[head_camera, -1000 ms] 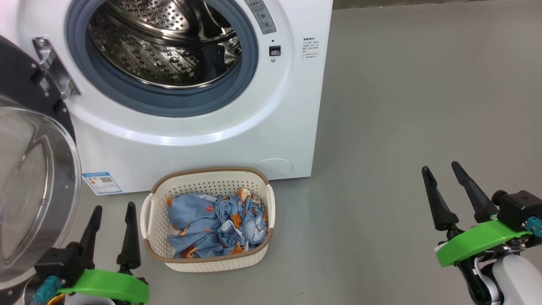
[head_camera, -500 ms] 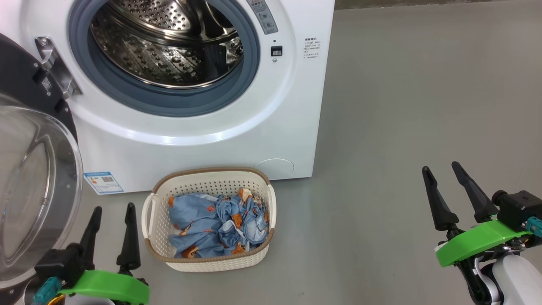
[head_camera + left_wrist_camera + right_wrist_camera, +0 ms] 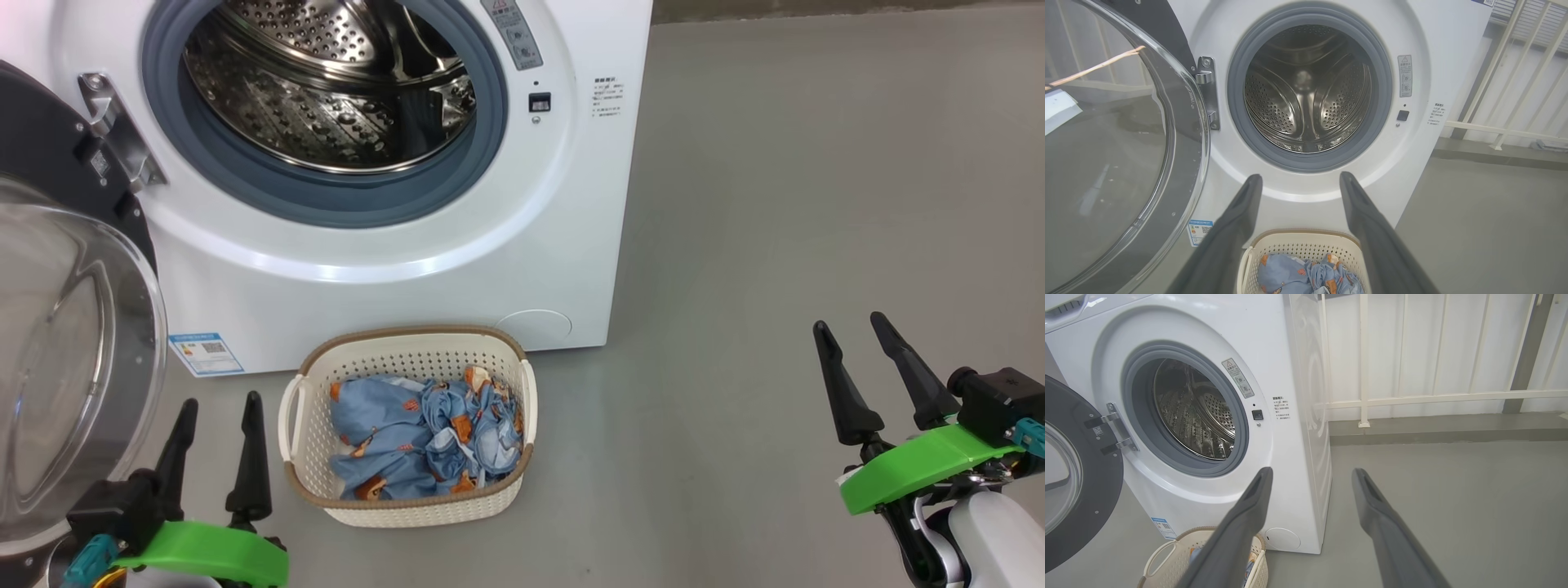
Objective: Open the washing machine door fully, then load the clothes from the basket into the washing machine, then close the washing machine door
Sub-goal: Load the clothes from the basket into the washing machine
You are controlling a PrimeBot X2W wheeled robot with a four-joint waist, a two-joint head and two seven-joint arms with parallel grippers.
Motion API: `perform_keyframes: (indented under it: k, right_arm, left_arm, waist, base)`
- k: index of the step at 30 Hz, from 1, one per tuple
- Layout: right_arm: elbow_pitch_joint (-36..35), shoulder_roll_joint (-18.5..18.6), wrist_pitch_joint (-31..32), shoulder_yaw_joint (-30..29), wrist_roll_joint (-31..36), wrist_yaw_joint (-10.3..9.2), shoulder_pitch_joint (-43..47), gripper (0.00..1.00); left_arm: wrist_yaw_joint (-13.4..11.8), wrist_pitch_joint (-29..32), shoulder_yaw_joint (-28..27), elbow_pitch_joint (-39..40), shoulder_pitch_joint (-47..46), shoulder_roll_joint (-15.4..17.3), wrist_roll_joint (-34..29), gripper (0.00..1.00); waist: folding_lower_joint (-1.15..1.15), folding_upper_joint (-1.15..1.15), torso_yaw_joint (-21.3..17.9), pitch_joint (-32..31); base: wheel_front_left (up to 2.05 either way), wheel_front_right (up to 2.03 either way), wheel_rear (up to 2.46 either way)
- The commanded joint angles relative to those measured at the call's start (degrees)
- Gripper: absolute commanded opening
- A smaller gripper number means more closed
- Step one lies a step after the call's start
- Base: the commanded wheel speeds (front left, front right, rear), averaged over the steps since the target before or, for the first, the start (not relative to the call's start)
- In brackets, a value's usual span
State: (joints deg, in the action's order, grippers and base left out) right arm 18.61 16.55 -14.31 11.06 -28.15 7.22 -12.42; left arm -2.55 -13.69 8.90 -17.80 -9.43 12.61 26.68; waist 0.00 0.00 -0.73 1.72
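The white washing machine (image 3: 563, 245) stands with its steel drum (image 3: 326, 90) exposed. Its door (image 3: 73, 359) is swung wide to the left, glass bowl bulging toward me; the left wrist view shows the door (image 3: 1106, 155) and the drum (image 3: 1306, 94) head-on. On the floor in front sits the cream basket (image 3: 408, 506) holding the light blue clothes (image 3: 424, 437). My left gripper (image 3: 216, 404) is open, low, just left of the basket and below the door. My right gripper (image 3: 853, 322) is open, far right over bare floor. Both hold nothing.
Grey floor (image 3: 775, 204) stretches to the right of the machine. In the right wrist view a white railing (image 3: 1433, 396) runs along a low kerb behind the machine. A blue label (image 3: 204, 353) marks the machine's lower left corner.
The whole head view has slid slightly, so the machine and basket sit a little lower and to the right: the camera moved. Both grippers keep their places and stay open.
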Motion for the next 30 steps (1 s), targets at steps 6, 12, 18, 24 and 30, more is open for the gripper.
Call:
perform_keyframes:
  k: [6, 12, 18, 24, 30]
  right_arm:
    - [-1.3, 0.6, -0.7, 0.8, 0.2, 0.26, -0.7, 1.0]
    - [-1.3, 0.5, -0.7, 0.8, 0.2, 0.26, -0.7, 1.0]
    - [-1.2, 0.6, -0.7, 0.9, 0.1, 0.26, -0.7, 1.0]
    - [-1.2, 0.7, -0.7, 1.2, 0.0, 0.26, -0.8, 1.0]
    - [-1.1, 0.6, -0.7, 1.5, 0.0, 0.26, -0.8, 1.0]
  left_arm:
    - [-0.3, -0.6, -2.0, 2.3, -1.7, 1.7, 0.5, 1.0]
    - [-0.7, -0.7, -2.0, 2.6, -1.6, 1.8, 0.7, 1.0]
    - [-1.2, -0.5, -1.8, 2.6, -1.6, 1.9, 0.6, 1.0]
    - [-0.9, -0.5, -1.6, 2.6, -1.6, 2.0, 1.2, 1.0]
    - [-0.8, -0.4, -1.3, 2.6, -1.6, 2.1, 1.4, 1.0]
  waist:
    - [0.0, 0.0, 0.2, 0.0]
    - [0.0, 0.0, 0.4, 0.0]
    - [0.0, 0.0, 0.6, -0.1]
    - [0.0, 0.0, 0.7, -0.2]
    - [0.0, 0.0, 0.6, -0.2]
  base:
    - [1.07, -1.07, 0.0]
    - [1.56, -1.56, 0.0]
    - [1.41, -1.41, 0.0]
    - [0.66, -0.66, 0.0]
    - [0.04, -0.04, 0.0]
